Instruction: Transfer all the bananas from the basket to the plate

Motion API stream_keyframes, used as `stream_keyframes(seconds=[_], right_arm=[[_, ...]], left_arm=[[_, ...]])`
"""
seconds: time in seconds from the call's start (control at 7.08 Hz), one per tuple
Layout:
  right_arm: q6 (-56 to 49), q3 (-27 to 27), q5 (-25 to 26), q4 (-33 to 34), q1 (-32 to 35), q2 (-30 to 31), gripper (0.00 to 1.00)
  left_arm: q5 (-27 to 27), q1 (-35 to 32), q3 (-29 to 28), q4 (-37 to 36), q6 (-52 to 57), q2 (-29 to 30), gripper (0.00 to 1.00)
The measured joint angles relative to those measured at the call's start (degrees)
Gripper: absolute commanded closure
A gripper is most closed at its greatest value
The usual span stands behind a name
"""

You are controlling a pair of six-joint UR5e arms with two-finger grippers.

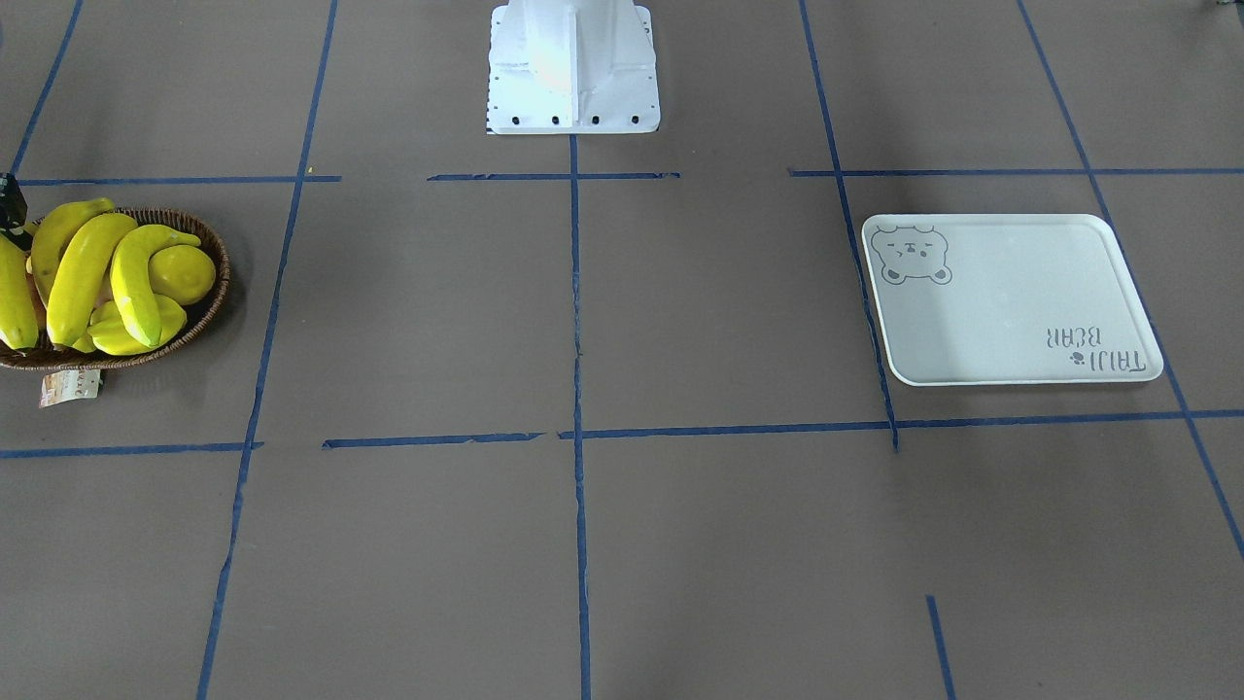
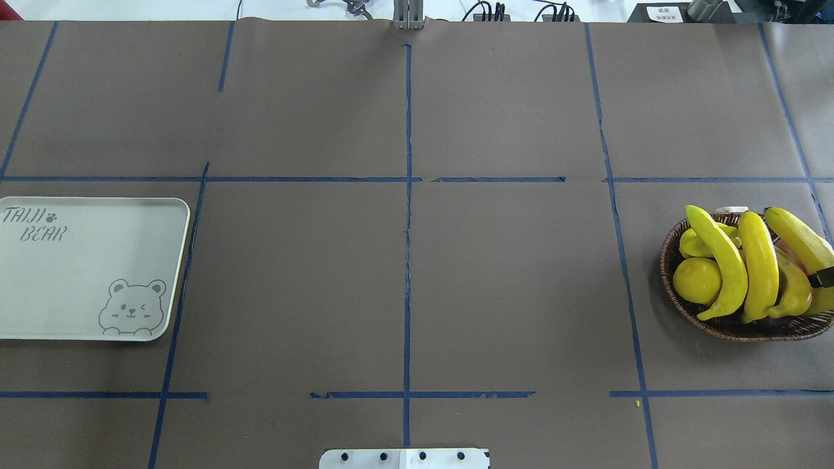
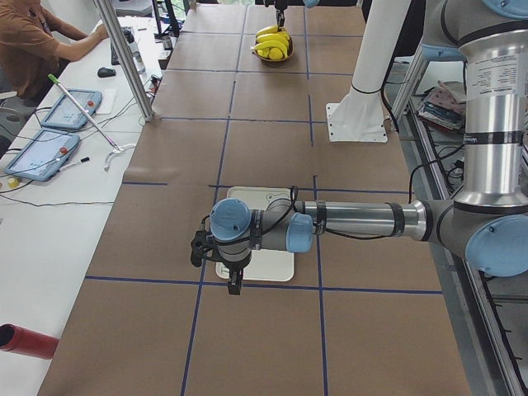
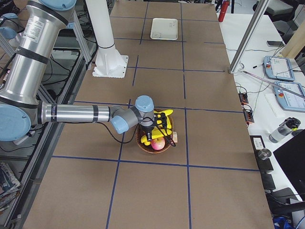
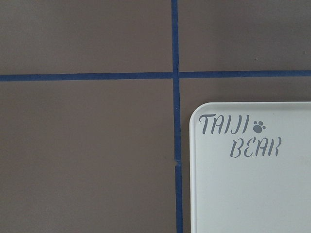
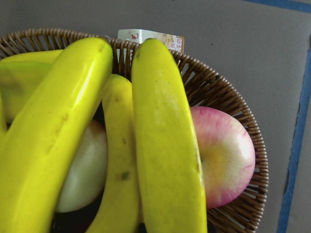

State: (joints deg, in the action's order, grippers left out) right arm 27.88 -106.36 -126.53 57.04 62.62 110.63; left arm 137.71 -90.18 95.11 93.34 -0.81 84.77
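Several yellow bananas (image 1: 83, 272) (image 2: 759, 267) (image 6: 165, 145) lie side by side in the dark wicker basket (image 1: 219, 282) (image 2: 666, 260) (image 6: 228, 97), close below the right wrist camera. My right gripper (image 4: 153, 130) hangs just over the basket; it is partly open, but I cannot tell whether it is closing. Only a dark bit of it shows at the frame edge in the overhead view. The white bear plate (image 1: 1011, 301) (image 2: 78, 273) (image 5: 252, 194) lies bare at the table's other end. My left gripper (image 3: 235, 285) hovers above the plate's outer edge, its state unclear.
A lemon (image 1: 183, 272) (image 2: 696, 280), a pink apple (image 6: 226, 160) and a pale fruit (image 6: 85, 170) share the basket. The white robot base (image 1: 573, 68) stands mid-table. A person (image 3: 33, 41) sits at a side table with tablets. Blue tape lines cross the brown tabletop.
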Motion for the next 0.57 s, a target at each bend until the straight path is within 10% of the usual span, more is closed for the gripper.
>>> stream_keyframes(seconds=[0.57], right_arm=[[-3.57,-1.4,-6.03,0.51,8.35,1.3,1.0]], left_arm=[[0.01,0.0,0.4,0.03,-0.92,0.05,0.0]])
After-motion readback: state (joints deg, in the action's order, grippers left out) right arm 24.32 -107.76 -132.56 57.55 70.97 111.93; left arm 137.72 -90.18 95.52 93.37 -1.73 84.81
